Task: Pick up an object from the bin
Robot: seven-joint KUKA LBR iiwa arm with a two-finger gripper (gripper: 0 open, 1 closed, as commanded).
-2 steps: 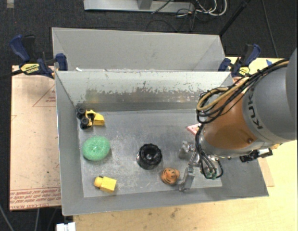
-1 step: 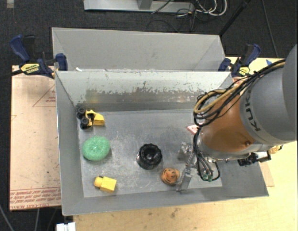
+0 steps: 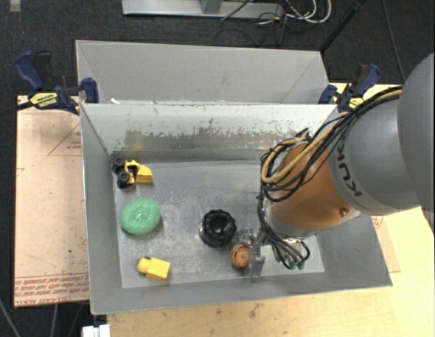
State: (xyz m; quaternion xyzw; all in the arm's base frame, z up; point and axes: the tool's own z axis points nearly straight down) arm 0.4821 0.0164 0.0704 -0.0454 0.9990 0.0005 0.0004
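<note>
Grey metal bin, rectangular, sloped walls, scuffed floor. Grey robot arm comes in from the right, with an orange-brown wrist cover and a bundle of black and yellow cables looped over it. The wrist is low over the front right part of the floor.

The jaws are down at the front of the bin, right of centre, right against a small orange-brown round object that lies on their left side. Whether the jaws are spread, pressed together or pinching it cannot be told; the wrist and cables hide most of them.

Just left and slightly behind that object is a black round knob-like cap, close to it but apart. Further left lies a green round scrubby pad, flat on the floor. In front of the pad, near the front left corner, is a small yellow plastic block. At the back left sits a small yellow and black plastic toy part, near the back wall. The three left-side things are well apart from the jaws.
</note>
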